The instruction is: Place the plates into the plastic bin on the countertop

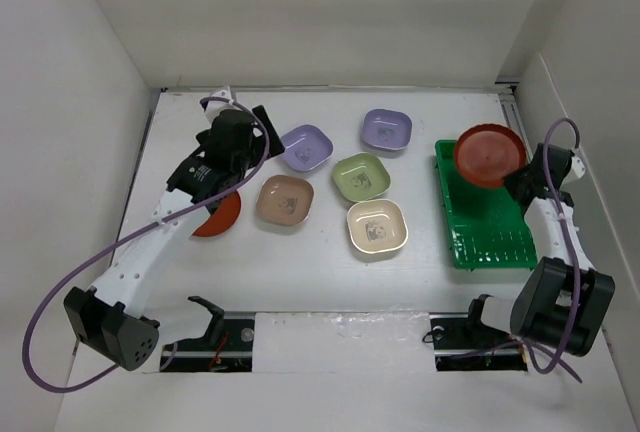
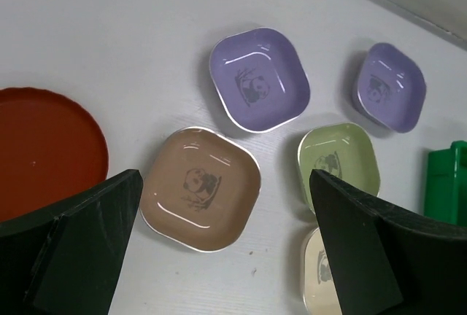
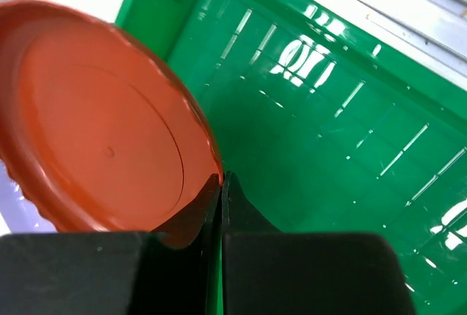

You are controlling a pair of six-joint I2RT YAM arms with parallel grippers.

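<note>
White countertop (image 1: 320,277), closed in by plain white walls (image 1: 90,72), carries the plastic bin (image 1: 490,240) on its right side and a loose cluster of dishes across the middle. The right gripper (image 3: 221,191) has its jaws pinched almost together on the rim of a red plate (image 3: 102,125). It holds that plate tilted over the far end of the bin, above the gridded green floor. Whether the plate's lower edge touches the bin cannot be told.

No other dish lies in the bin. A second red plate (image 1: 218,220) sits on the left, partly under the left arm. Just beside it is the pinkish-tan dish (image 1: 285,199). Two lavender dishes (image 1: 305,147) lie farther back, with the green dish (image 1: 361,176) and the cream dish (image 1: 377,228) between the cluster and the bin.

The left gripper (image 2: 224,184) is spread wide with nothing between its fingers. It hangs above the tan dish with the second red plate at its left edge.

The step in hand looks like the drop of the first plate, so the task is barely begun. The right arm probably needs to lower and level the plate before letting go, so it settles flat and leaves room. The left gripper would need to descend and take a rim
</note>
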